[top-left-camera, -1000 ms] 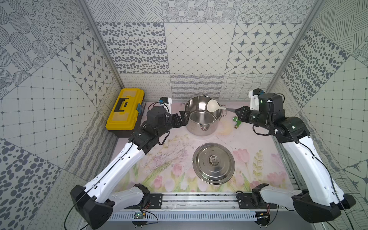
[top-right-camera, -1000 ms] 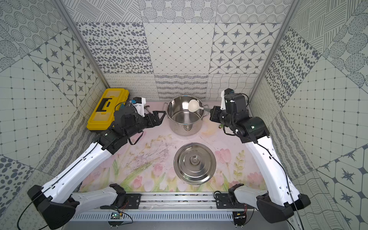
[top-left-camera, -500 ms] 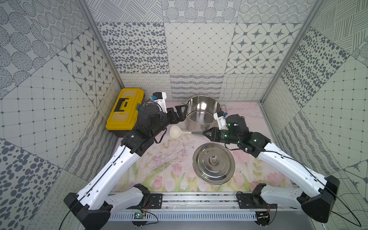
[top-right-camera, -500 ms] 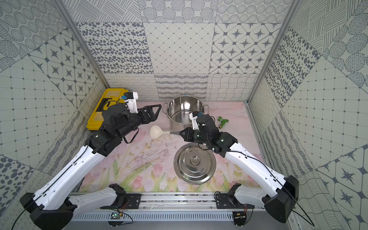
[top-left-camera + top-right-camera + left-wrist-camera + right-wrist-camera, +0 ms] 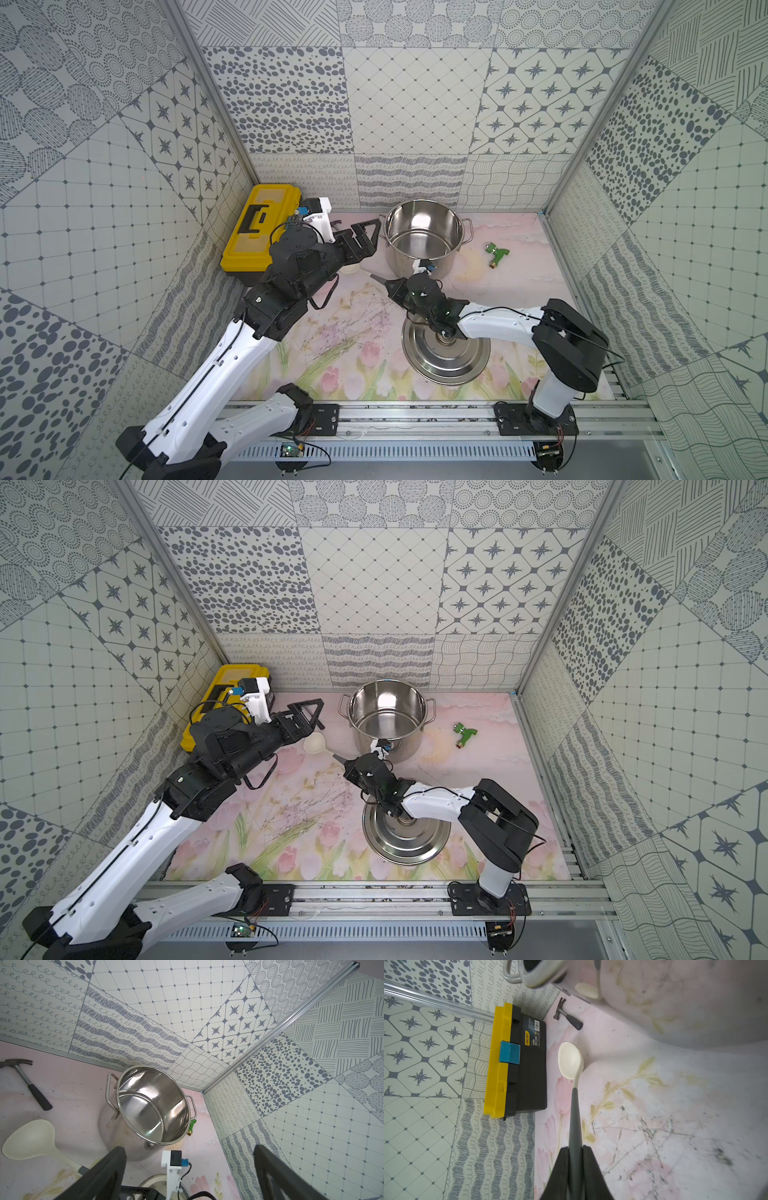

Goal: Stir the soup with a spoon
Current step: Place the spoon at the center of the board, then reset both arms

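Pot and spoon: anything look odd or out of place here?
Yes. The pot looks empty, bare steel inside, no soup. The spoon is outside it, handle clamped in the right gripper.

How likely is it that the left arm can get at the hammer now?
Probably yes: the left gripper is open and empty nearby, and the hammer lies bare on the mat between toolbox and pot, clear of the spoon.

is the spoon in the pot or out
Out. The spoon sits low over the mat beside the pot, with the right gripper shut on its handle.
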You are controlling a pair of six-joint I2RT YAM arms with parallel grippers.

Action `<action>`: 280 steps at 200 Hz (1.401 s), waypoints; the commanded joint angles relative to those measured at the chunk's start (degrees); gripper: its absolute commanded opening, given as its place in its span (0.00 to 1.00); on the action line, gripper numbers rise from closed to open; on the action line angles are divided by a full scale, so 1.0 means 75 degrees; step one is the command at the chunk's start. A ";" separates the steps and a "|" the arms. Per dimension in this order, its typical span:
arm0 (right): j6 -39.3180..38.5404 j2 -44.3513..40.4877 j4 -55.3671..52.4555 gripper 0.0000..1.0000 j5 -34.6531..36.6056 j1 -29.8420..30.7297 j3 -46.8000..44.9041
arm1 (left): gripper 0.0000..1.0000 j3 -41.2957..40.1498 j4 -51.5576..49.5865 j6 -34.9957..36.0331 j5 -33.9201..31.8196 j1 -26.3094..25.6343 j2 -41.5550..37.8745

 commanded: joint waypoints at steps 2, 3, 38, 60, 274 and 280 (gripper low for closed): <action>0.0996 0.0690 0.1268 0.00 0.0702 0.0187 0.0410 | 1.00 -0.0114 -0.0209 -0.0366 -0.0170 -0.0046 -0.0257; 0.1020 0.0720 0.1268 0.00 0.0716 0.0197 0.0422 | 0.99 -0.0120 -0.0215 -0.0370 -0.0169 -0.0059 -0.0260; 0.1370 0.1361 0.1156 0.17 0.0497 0.0562 0.0753 | 0.99 -0.0298 -0.0189 -0.0514 -0.0201 -0.0079 -0.0330; 0.1509 0.1269 0.0908 0.53 0.0181 0.0711 0.0545 | 1.00 -0.0468 -0.0096 -0.0562 -0.0278 -0.0106 -0.0367; -0.7799 -0.6510 -0.3839 0.97 0.1433 -0.4426 -0.1954 | 1.00 -0.3504 0.2080 0.3423 -0.2342 0.0795 -0.0075; -0.7945 -0.6216 -0.3759 0.97 0.1369 -0.4885 -0.1939 | 1.00 -0.3738 0.2252 0.3326 -0.2313 0.1031 0.0094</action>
